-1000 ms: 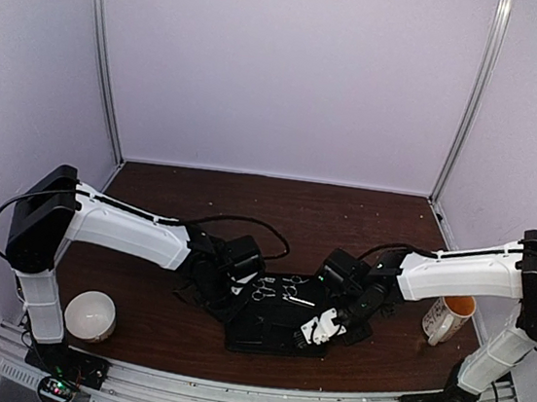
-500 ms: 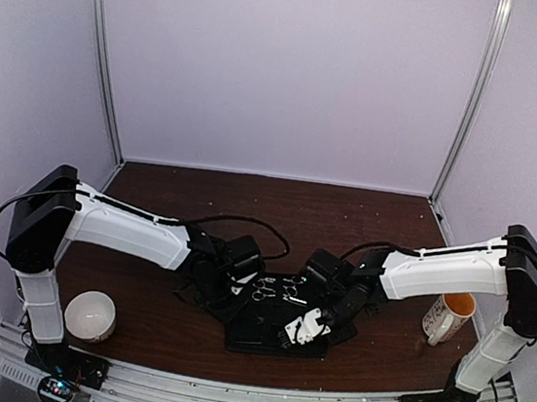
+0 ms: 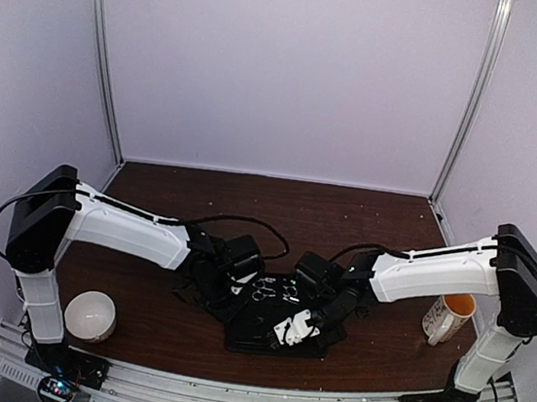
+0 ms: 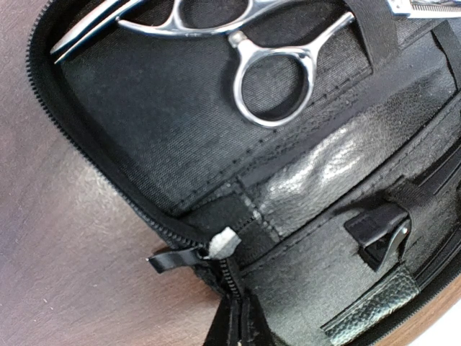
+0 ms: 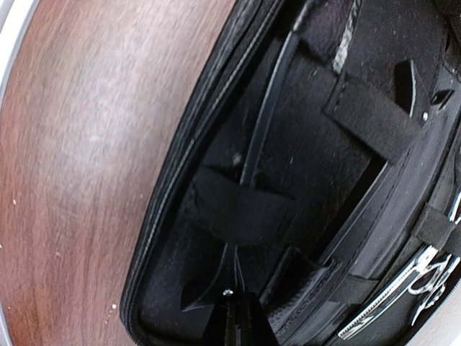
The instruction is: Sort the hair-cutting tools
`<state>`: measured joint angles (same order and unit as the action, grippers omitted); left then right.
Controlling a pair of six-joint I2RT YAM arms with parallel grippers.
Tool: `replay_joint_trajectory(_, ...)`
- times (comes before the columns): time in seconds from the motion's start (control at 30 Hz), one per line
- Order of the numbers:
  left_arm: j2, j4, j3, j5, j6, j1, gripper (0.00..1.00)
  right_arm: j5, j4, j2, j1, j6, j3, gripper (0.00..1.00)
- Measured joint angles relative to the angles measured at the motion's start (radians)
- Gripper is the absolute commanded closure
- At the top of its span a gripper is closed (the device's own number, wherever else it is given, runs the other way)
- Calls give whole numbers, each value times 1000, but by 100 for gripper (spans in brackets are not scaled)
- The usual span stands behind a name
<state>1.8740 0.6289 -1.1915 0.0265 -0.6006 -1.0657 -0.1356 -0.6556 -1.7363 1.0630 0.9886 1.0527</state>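
**Top view with both wrist views.** You are looking down on a dark wooden table (image 3: 346, 211), which is filling the lower half of the top view. Your left arm (image 3: 128, 228) and right arm (image 3: 436, 271) are reaching in from the two lower corners. They are meeting over an open black case (image 3: 251, 339) lying at lower centre.

A white bowl (image 3: 90, 316) is sitting at lower left and a mug (image 3: 448, 319) at the right edge, both well apart from the case.

Your left gripper (image 4: 234, 313) is showing at the bottom of the left wrist view. Its fingers are pressing together against the case's zip edge; you cannot tell whether any fabric is caught between them.

Your right gripper (image 5: 234, 317) is showing at the bottom of the right wrist view. Its fingers are pressing together and pinching the lower end of a thin black hair clip. That clip is running up the middle of the frame inside the case, passing under an elastic band (image 5: 238, 213).

The left scissors (image 3: 263, 290) and the right scissors (image 3: 293, 285) are lying side by side on the case's upper part. A second black hair clip is sitting tucked into the lining at the right of the left wrist view.
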Motion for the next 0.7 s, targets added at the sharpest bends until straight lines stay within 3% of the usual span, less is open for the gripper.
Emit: replay_joint_trajectory(0.7, -2, -8, 7, -5, 0, 3, 100, -11, 12, -21, 14, -54, 18, 100)
